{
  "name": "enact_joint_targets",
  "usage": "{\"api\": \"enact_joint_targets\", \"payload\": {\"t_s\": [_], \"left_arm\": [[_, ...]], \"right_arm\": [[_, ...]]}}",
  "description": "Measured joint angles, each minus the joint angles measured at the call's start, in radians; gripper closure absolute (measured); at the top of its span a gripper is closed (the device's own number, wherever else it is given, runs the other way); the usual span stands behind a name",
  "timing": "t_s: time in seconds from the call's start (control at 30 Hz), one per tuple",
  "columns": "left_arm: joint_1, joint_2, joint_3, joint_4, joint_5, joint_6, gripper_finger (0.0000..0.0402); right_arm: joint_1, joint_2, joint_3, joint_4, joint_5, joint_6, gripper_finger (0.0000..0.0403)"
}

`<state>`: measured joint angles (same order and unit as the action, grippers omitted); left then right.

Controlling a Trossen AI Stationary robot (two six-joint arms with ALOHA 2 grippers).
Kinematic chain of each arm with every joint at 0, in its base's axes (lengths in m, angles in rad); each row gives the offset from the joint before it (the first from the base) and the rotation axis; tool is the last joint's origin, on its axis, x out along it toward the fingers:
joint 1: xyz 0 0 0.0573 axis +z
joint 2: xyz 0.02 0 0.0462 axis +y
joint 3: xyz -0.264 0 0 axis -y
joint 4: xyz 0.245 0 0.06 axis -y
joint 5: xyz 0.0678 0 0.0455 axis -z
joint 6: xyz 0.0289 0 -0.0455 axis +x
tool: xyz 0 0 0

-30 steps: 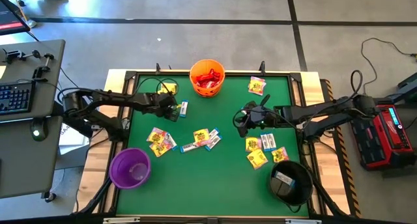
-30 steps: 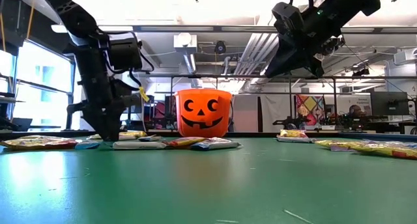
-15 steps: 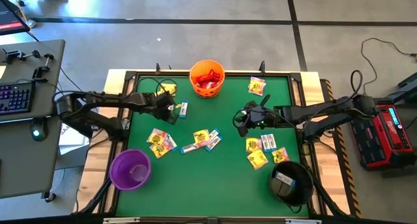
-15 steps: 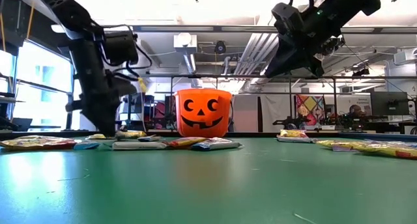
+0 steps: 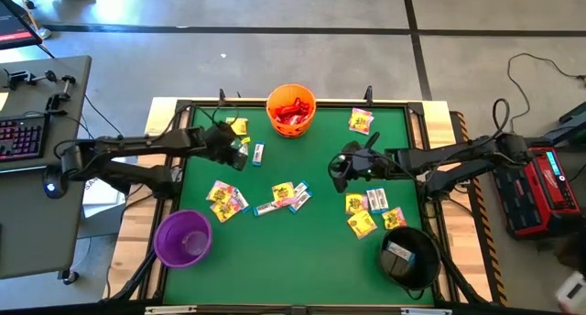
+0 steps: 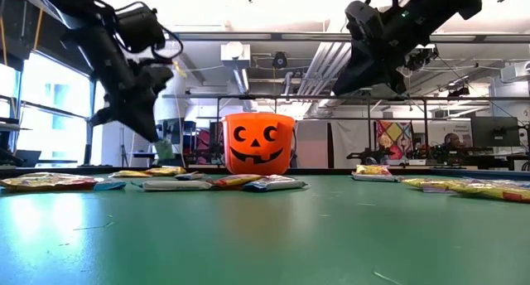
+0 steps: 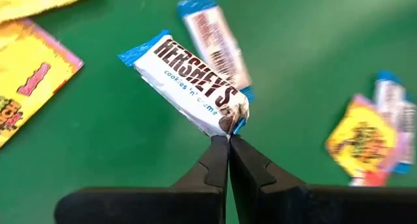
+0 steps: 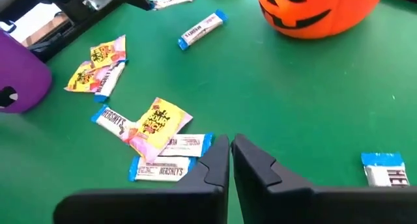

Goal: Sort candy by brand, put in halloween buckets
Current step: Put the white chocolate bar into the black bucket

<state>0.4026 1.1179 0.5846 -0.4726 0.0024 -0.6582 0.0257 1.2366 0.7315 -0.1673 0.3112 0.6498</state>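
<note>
My left gripper (image 7: 229,138) hangs above the table's far left part, shut on a white-blue candy packet (image 7: 189,77); the low view shows the left gripper (image 6: 157,140) raised off the table. My right gripper (image 5: 337,173) hovers right of centre, shut and empty. The orange bucket (image 5: 291,109) stands at the far edge with red candy inside. The purple bucket (image 5: 183,237) stands near left, the black bucket (image 5: 409,254) near right. Yellow and white-blue candy (image 5: 284,195) lies flat on the green table. My left gripper pinches the white-blue packet by one crimped end (image 7: 232,123) between its two fingertips. The fingers slant downward from the table's left side. The packet sticks out past the fingertips, lifted clear of the table.
A second white-blue packet (image 7: 215,45) lies on the table just beyond the held one. Yellow packets lie at the far left (image 5: 235,125) and far right (image 5: 360,121). More candy (image 5: 366,212) lies near the black bucket. A raised frame (image 5: 174,168) borders the table.
My left gripper has risen from the table and tipped less steeply downward. The white-blue packet has come up with it and now hangs clear of the table.
</note>
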Motion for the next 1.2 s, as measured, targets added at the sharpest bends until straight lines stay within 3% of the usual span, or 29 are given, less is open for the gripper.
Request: {"api": "enact_joint_targets", "payload": {"t_s": [0.33,0.67,0.9,1.2], "left_arm": [[0.000,-0.153,0.002,0.106,0.071,0.067,0.0401],[-0.042,-0.162,0.002,0.310,0.238,0.180,0.0401],[-0.066,-0.162,0.002,0.483,0.391,0.101,0.0401],[-0.069,-0.162,0.002,0.539,0.437,-0.048,0.0401]], "right_arm": [[0.000,0.000,0.000,0.136,0.001,-0.049,0.0319],[-0.008,0.010,0.118,0.189,0.008,-0.180,0.0239],[-0.008,0.105,0.305,0.147,0.004,-0.501,0.0228],[-0.025,0.352,0.622,-0.122,0.015,-0.938,0.0228]]}}
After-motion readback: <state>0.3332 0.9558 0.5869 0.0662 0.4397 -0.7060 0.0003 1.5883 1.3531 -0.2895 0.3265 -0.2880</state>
